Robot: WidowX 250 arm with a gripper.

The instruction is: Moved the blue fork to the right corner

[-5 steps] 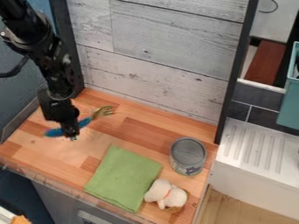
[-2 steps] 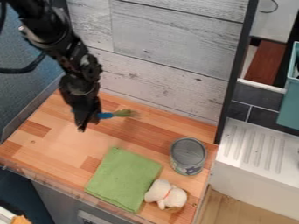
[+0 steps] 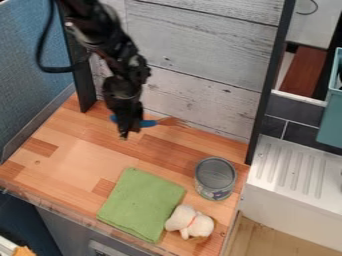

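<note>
Gripper (image 3: 125,133) hangs over the far left part of the wooden counter (image 3: 73,155), clamped on the blue fork (image 3: 148,123), whose tines point right, well left of the can (image 3: 215,179) and beyond the green cloth (image 3: 140,202).

Wooden desk (image 3: 63,162) beside a pale plank wall (image 3: 200,60)

The wall's grey-white boards run between two dark upright posts (image 3: 268,90). At left is a blue textured panel (image 3: 30,100). At right are dark grey tiles (image 3: 300,114), a ridged white drainboard (image 3: 284,167) and a teal container (image 3: 330,122); below them, pale wood boards (image 3: 267,237)
</note>
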